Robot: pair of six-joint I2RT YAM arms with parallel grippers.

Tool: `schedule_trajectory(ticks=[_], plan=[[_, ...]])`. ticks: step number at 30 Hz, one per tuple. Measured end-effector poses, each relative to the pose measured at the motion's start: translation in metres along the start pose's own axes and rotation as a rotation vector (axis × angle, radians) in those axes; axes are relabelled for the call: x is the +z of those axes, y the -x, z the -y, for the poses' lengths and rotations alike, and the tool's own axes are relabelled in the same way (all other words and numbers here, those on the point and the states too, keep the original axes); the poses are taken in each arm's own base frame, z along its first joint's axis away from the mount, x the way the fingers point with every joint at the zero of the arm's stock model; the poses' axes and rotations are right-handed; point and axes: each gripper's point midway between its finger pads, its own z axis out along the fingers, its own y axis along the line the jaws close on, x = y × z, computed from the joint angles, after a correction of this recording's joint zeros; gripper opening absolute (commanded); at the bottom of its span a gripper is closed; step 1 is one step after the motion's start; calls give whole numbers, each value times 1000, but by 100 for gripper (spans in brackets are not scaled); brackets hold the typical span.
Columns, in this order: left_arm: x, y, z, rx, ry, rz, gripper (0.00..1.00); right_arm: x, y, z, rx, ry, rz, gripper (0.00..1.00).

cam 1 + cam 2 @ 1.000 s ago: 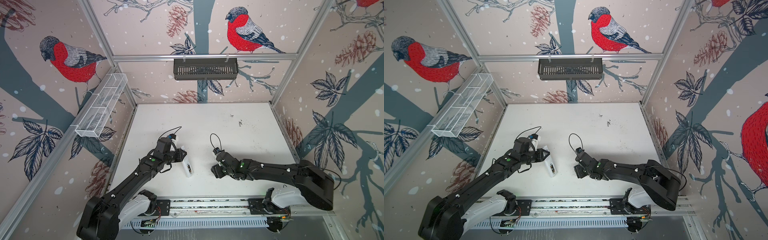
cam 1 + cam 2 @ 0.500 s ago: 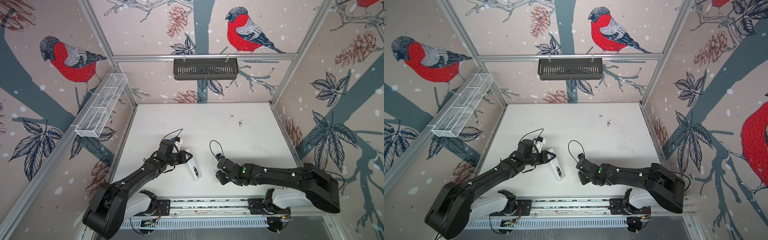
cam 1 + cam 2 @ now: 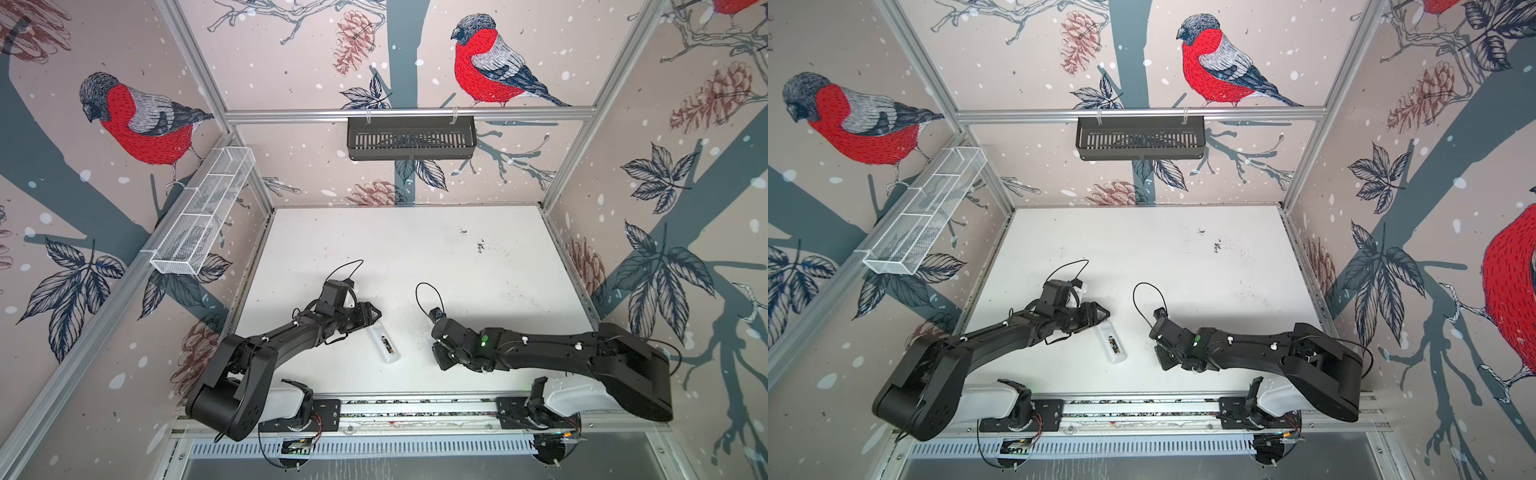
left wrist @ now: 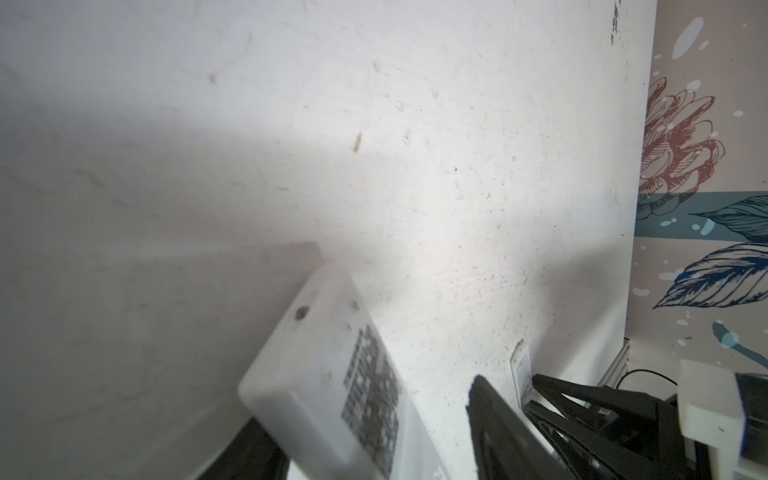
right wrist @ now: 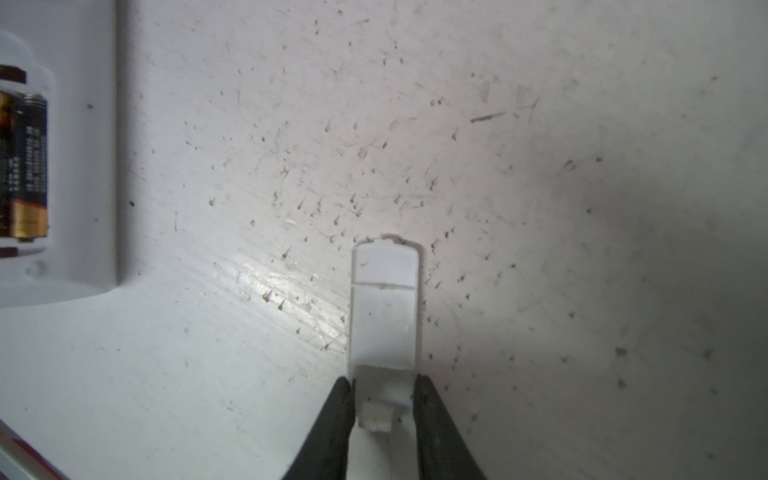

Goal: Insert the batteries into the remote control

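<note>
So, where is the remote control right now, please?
In both top views the remote control lies on the white table near its front edge, between the arms, its far end at the open left claw; the right claw grips a white cover nearby.

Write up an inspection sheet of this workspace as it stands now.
Surface: white tabletop, scuffed, dark specks.
Job's things: slim white remote control lies back up, compartment open, black gold-banded batteries inside; thin white plastic battery cover apart on tabletop.
Clutter: nothing seen.
Grippers: left gripper jaws open beside remote's end; right gripper jaws shut on cover.
Cables: black cable loops at both wrists, off the parts.
Surroundings: white mesh basket, black slotted tray on walls.
</note>
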Motion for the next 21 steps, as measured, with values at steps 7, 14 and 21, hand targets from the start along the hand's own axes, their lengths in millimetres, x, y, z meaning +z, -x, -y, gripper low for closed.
schedule_trajectory(ticks=[7,14,21], plan=[[-12,12,3,7,0,52,95,-1,2,-3,-11,5,5,20],[-23,10,27,81,-65,62,96,-8,8,-6,-12,16,30,18],[-14,-22,68,204,-181,-52,93,-18,20,-10,-7,31,81,17]])
